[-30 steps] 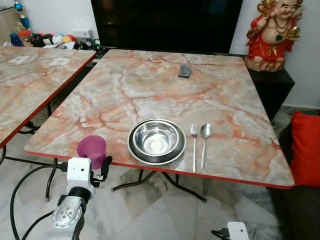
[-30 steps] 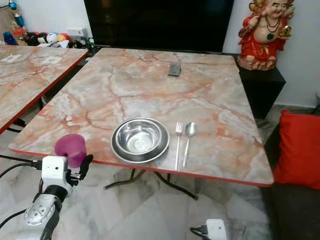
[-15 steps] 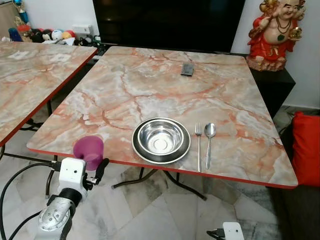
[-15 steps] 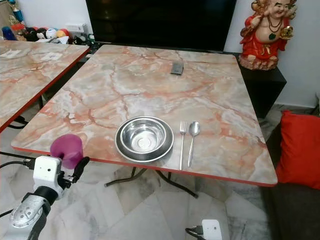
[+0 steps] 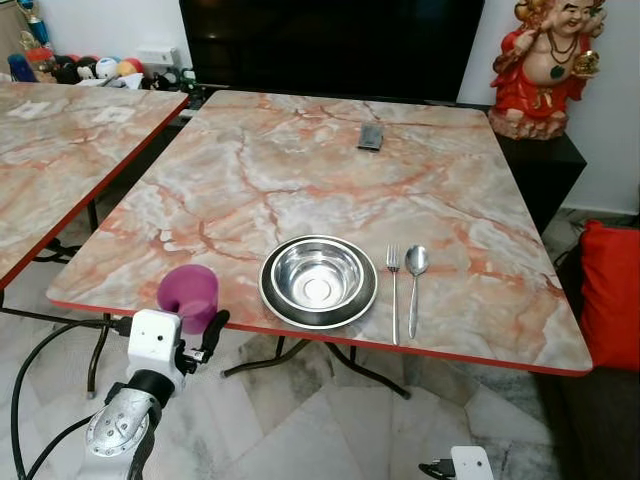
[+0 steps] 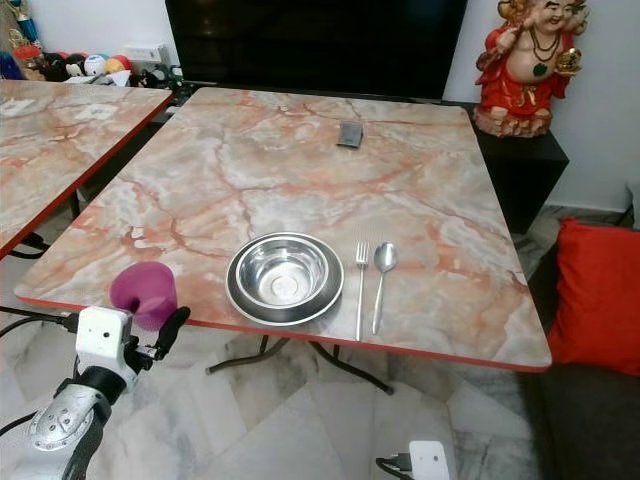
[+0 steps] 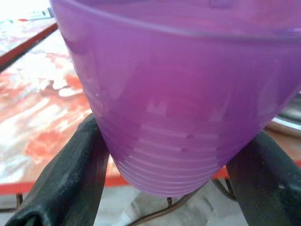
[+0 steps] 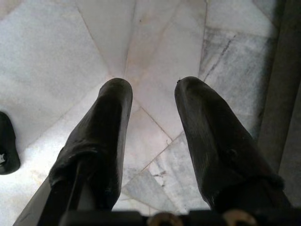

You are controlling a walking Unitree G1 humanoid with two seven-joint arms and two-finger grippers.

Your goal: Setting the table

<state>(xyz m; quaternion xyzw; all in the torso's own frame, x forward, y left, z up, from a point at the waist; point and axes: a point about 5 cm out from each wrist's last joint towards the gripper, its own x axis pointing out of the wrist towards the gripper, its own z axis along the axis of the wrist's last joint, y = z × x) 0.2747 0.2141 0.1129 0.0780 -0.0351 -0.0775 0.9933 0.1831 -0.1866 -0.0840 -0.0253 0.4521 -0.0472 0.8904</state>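
A purple plastic cup (image 5: 188, 293) sits between the two black fingers (image 7: 70, 179) of my left gripper (image 5: 192, 318), which is shut on it at the front left edge of the marbled table (image 5: 330, 190). In the left wrist view the cup (image 7: 178, 94) stands upright and very close, with the table's red edge behind its base. A steel bowl on a dark plate (image 5: 318, 281) lies near the front edge, with a fork (image 5: 393, 292) and a spoon (image 5: 414, 272) to its right. My right gripper (image 8: 154, 96) hangs low over the floor, open.
A dark remote (image 5: 371, 137) lies at the far side of the table. A second marbled table (image 5: 60, 150) stands to the left across a narrow gap. A red figurine (image 5: 545, 65) stands on a black cabinet at the back right, and a red cushion (image 5: 610, 290) lies to the right.
The view has swayed a little. My left gripper has stayed shut on the purple cup at the table's front left edge and has edged slightly towards the bowl.
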